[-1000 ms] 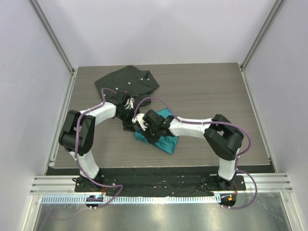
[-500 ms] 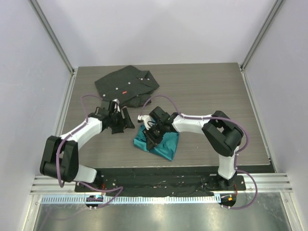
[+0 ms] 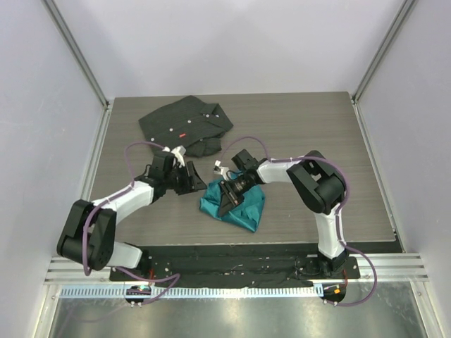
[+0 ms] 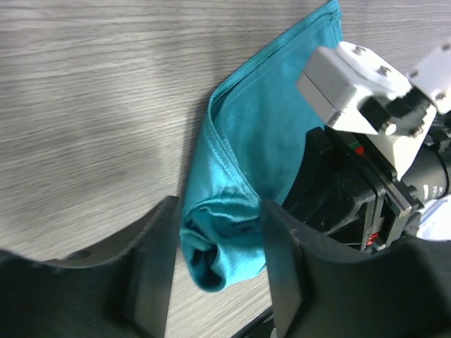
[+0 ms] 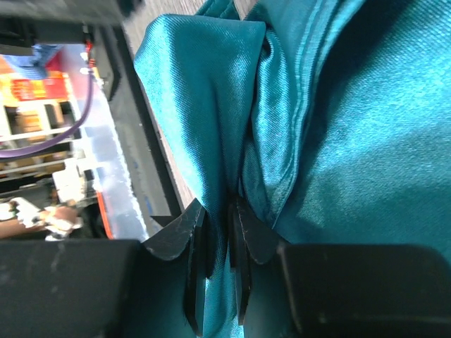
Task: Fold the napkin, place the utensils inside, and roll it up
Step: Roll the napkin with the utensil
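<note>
The teal napkin [image 3: 248,209] lies bunched and partly rolled on the table, in front of my arms. My right gripper [image 3: 224,203] is shut on a fold of the napkin [image 5: 331,127], its jaws [image 5: 218,239] pinching the cloth at the left edge. My left gripper [image 3: 200,184] is open just left of the napkin. In the left wrist view its fingers [image 4: 151,260] stand on either side of the napkin's rolled end [image 4: 222,239], and the gripper [image 4: 218,271] is not closed on it. The fork is hidden or out of view.
A black buttoned shirt [image 3: 187,123] with a small red tag lies at the back left of the table. The right arm's wrist camera block [image 4: 359,84] sits close to my left gripper. Walls enclose the table on three sides.
My left gripper has risen a little and stayed just left of the napkin. The right gripper has kept hold of the cloth, turned, and the napkin has bunched tighter.
</note>
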`<state>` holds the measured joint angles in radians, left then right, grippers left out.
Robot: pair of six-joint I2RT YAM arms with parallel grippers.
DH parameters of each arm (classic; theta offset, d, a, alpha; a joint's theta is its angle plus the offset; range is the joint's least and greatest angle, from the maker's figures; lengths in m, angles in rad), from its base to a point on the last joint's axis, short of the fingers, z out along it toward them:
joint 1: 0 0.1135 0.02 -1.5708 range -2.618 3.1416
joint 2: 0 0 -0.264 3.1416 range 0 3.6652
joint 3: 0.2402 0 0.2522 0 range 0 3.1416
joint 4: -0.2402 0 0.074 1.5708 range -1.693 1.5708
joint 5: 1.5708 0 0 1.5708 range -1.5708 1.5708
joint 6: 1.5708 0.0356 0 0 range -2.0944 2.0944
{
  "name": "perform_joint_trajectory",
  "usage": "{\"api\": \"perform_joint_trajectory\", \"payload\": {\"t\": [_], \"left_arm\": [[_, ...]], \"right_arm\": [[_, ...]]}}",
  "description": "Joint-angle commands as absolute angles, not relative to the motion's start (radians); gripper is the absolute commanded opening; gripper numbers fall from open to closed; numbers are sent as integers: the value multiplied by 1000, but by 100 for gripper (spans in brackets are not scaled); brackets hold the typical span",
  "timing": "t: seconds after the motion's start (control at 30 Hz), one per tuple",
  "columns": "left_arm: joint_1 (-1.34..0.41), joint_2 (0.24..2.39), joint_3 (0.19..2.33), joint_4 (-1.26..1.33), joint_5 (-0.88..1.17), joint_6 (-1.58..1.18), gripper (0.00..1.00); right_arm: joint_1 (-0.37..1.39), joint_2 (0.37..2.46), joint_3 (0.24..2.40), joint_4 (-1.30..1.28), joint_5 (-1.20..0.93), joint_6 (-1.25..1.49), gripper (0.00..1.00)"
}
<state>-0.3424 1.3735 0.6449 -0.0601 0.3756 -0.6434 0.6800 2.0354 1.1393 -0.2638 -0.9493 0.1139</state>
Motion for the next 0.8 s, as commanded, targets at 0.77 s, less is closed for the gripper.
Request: {"api": "perform_joint_trajectory", "payload": {"t": [0.77], "left_arm": [[-383, 1532, 632, 69, 482, -686, 16]], "right_arm": [[624, 2163, 1137, -236, -922, 140, 22]]}}
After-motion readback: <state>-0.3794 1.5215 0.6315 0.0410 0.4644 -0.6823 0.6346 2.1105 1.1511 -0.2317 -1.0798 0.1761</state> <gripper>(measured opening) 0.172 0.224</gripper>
